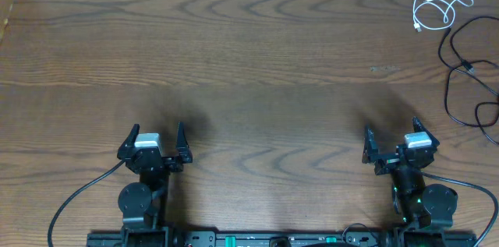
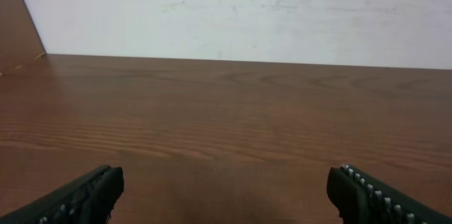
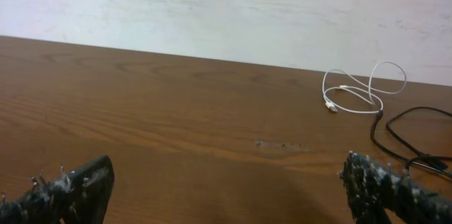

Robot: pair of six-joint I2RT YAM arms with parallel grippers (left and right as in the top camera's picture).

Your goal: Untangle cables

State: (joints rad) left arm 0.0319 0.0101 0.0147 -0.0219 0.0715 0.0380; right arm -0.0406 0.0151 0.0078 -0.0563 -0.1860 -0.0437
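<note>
A thin white cable (image 1: pixel 437 4) lies coiled in small loops at the far right corner of the table; it also shows in the right wrist view (image 3: pixel 364 88). A longer thin black cable (image 1: pixel 461 68) loops just below it along the right edge, also in the right wrist view (image 3: pixel 402 139). The two cables lie close together, and whether they touch is unclear. My left gripper (image 1: pixel 154 144) is open and empty at the near left (image 2: pixel 224 189). My right gripper (image 1: pixel 396 139) is open and empty at the near right (image 3: pixel 226 185), well short of the cables.
The wooden table (image 1: pixel 249 68) meets a white wall (image 3: pixel 226 5) at the back. Thick black arm wires (image 1: pixel 74 200) run from both bases at the front edge. A faint scuff mark (image 3: pixel 282 145) lies on the wood ahead of my right gripper.
</note>
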